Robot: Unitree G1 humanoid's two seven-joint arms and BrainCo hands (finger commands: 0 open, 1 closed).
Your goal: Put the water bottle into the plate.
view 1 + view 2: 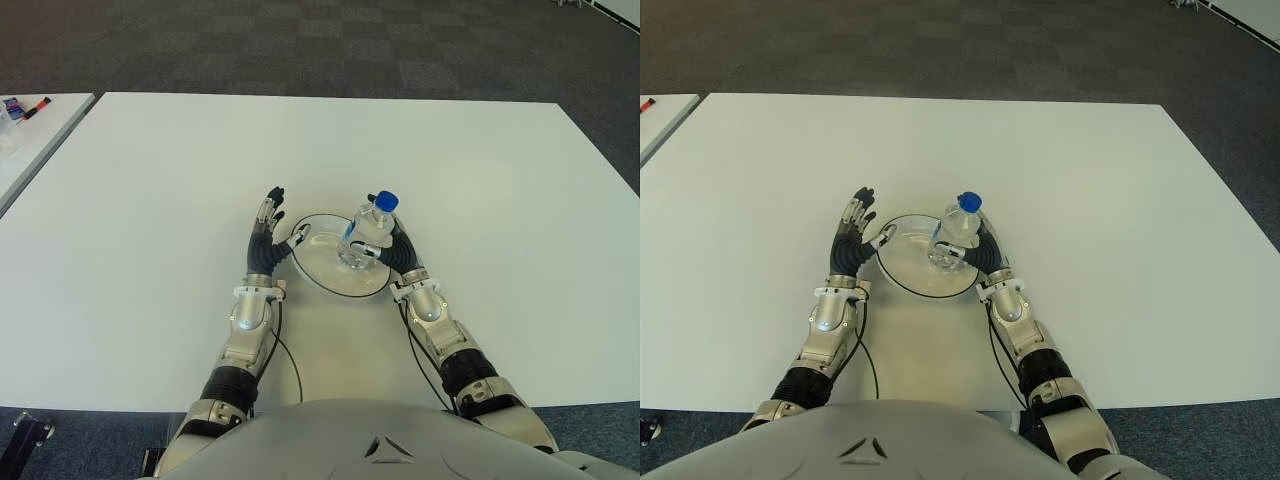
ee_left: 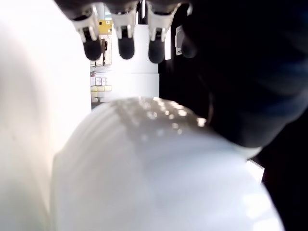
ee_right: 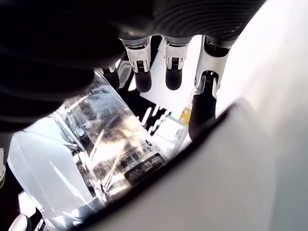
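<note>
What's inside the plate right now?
The water bottle stands in the plate, gripped by the right hand. That hand and the bottle hide part of the plate. The left hand is beside it.

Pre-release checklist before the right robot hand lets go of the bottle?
1. Clear plastic water bottle with blue cap over the round white plate: ok.
2. Right robot hand wrapped around the bottle: ok.
3. Bottle roughly upright, cap on top: ok.
4. Bottle base touching the plate: cannot tell.
5. Left robot hand open at the plate's left rim, apart from the bottle: ok.
6. White table around the plate bare: ok.
</note>
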